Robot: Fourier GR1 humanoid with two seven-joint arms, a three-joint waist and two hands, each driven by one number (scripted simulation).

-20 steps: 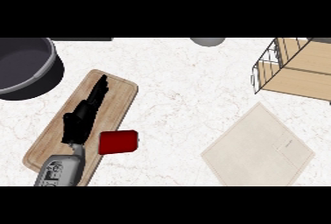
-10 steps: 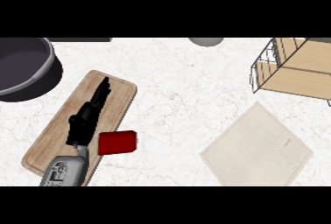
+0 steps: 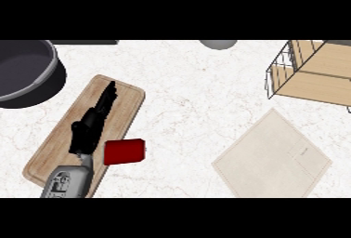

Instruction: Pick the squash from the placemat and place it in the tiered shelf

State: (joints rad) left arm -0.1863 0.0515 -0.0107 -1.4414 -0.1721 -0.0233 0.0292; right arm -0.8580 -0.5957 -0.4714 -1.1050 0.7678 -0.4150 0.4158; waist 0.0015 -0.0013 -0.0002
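Placemat (image 3: 272, 155) lies well right of straight fingers (image 3: 106, 98) of left hand (image 3: 85, 135).

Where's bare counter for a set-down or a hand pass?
Widest free patch: the middle of the counter, between the cutting board and the placemat, up to the grey round object at the top edge. The placemat itself bears nothing. Narrower gap between placemat and tiered shelf. Crowded at left: pot, board, left hand over it, red block beside it.
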